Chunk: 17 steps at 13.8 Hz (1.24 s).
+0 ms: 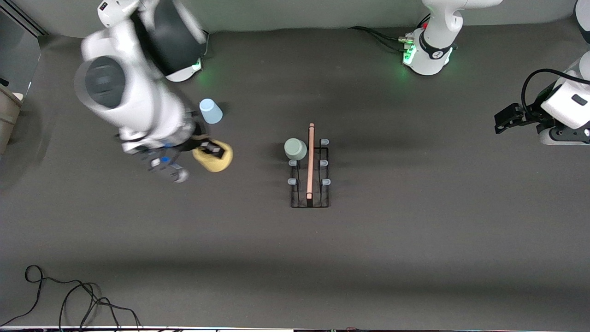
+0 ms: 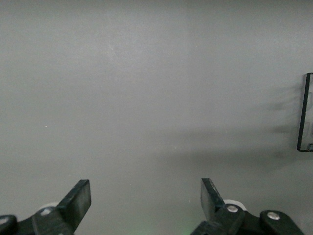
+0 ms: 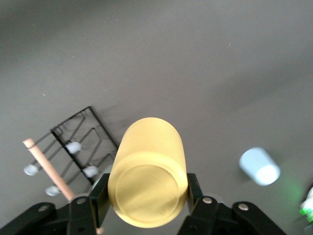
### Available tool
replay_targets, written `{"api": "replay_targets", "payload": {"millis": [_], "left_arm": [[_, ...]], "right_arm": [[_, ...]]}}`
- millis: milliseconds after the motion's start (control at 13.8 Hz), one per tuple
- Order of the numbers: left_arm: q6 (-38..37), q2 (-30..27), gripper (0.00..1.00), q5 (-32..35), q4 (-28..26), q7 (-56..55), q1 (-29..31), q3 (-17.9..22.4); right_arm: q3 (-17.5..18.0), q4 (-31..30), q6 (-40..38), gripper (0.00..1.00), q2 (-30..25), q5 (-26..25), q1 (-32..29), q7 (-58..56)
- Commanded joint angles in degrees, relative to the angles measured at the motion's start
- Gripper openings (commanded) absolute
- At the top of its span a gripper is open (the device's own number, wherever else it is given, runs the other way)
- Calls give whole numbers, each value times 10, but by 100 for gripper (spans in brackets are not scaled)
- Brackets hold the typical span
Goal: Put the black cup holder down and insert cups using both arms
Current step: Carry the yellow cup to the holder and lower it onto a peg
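The black cup holder (image 1: 310, 196) stands at mid-table, its wooden rod handle (image 1: 311, 159) running lengthwise. A mint green cup (image 1: 295, 149) sits upside down on a peg at the end farthest from the front camera. My right gripper (image 1: 209, 150) is shut on the pale yellow cup (image 1: 215, 159) and holds it upside down over the table, toward the right arm's end. In the right wrist view the yellow cup (image 3: 149, 171) sits between the fingers (image 3: 99, 198), with the holder (image 3: 83, 132) further off. The light blue cup (image 1: 210, 111) stands upside down on the table. My left gripper (image 1: 501, 121) waits, open and empty.
Pale-blue-capped pegs (image 1: 325, 182) stand free on the holder. A corner of the holder (image 2: 305, 112) shows in the left wrist view beside the left gripper (image 2: 145, 196). Black cables (image 1: 78, 299) lie at the table edge nearest the front camera.
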Motion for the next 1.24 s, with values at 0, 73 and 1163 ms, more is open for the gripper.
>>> {"api": "replay_targets", "payload": {"millis": [0,73,1163], "left_arm": [[-10,-3,100,9,2,-5,1,-3],[-10,-3,100,9,2,-5,0,-3],[-10,-1,100,9,-4,-5,1,-4]], "right_arm": [[-5,8,46,0,34,-4,51,153],[-5,24,55,0,55,-4,64,196],[9,186,131,0,258,9,67,343]]}}
